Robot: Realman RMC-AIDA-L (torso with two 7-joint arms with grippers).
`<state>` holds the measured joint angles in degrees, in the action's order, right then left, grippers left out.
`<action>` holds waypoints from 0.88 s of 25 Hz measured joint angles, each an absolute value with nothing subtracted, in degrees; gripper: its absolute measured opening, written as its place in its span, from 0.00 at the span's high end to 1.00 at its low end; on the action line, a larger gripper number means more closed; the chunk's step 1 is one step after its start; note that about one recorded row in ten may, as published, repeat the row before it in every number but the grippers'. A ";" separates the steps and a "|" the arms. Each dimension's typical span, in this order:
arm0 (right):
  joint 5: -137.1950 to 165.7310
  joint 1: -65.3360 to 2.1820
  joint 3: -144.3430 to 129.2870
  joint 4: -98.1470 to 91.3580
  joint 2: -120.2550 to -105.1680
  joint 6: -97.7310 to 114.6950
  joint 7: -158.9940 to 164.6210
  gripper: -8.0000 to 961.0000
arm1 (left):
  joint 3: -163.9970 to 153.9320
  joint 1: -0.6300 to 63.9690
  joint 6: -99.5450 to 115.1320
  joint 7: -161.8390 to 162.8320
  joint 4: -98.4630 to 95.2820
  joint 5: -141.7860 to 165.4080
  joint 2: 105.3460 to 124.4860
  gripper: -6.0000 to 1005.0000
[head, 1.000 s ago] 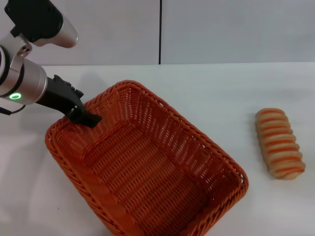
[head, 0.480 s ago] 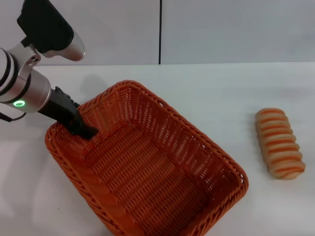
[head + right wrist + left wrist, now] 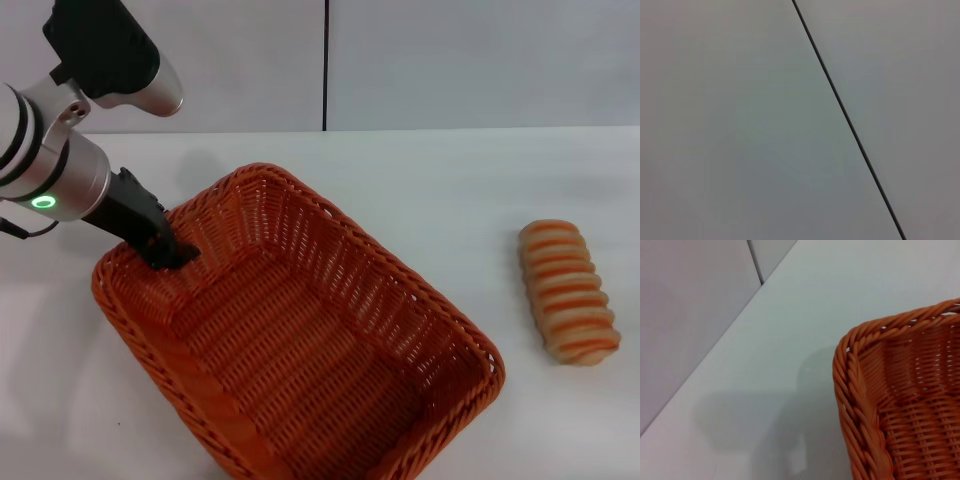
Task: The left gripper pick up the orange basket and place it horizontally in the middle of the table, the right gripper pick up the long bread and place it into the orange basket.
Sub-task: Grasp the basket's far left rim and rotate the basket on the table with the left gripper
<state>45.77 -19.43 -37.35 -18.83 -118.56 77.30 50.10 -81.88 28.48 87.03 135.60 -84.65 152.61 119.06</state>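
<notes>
The orange basket [image 3: 300,350] lies slantwise on the white table [image 3: 430,180], left of centre, and holds nothing. My left gripper [image 3: 168,250] is down at the basket's far-left corner, its black tip over the braided rim and against the inner wall. The left wrist view shows that rim corner [image 3: 850,390] close up, with bare table [image 3: 765,340] beside it. The long bread [image 3: 567,292], beige with orange-brown stripes, rests on the table to the right, well apart from the basket. My right gripper is out of view.
A grey wall panel with a dark vertical seam [image 3: 325,65] stands behind the table. The right wrist view holds only that wall and seam [image 3: 845,115]. Bare tabletop lies between the basket and the bread.
My left gripper has barely moved at the basket's far-left rim. Basket and bread have stayed put.
</notes>
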 joint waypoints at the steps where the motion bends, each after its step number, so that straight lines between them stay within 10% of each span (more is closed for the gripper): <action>1: 45.73 -19.43 -37.35 -18.72 -118.56 77.31 50.09 0.35 | -81.90 28.57 86.90 135.93 -84.57 152.82 119.10 0.41; 11: 45.55 -19.25 -37.35 -18.55 -118.65 77.17 50.00 0.35 | -81.78 28.95 86.37 136.71 -82.93 152.77 119.08 0.75; 22: 45.52 -19.52 -35.23 -21.02 -118.02 77.38 50.13 0.35 | -75.03 27.37 86.30 150.01 -87.43 150.94 118.56 0.79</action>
